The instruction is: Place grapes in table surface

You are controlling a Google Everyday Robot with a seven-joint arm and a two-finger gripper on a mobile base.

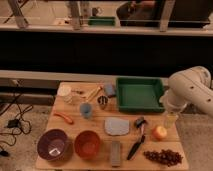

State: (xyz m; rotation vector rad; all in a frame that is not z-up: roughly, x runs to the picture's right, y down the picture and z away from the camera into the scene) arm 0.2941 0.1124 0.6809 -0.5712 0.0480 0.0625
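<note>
The grapes [163, 157], a long bunch of dark reddish-purple berries, lie on the table surface [75, 127] near its front right corner. My white arm [189, 89] reaches in from the right. My gripper [170, 119] hangs below it at the table's right edge, above and behind the grapes and not touching them. It is beside an orange-yellow round fruit [159, 132].
A green tray [140, 94] stands at the back right. A black brush [136, 145], grey cloth [117, 126], grey block [115, 152], orange bowl [87, 143] and purple bowl [53, 144] fill the front. A blue cup [86, 110], metal cup [103, 102] and red-orange item [63, 118] stand further back.
</note>
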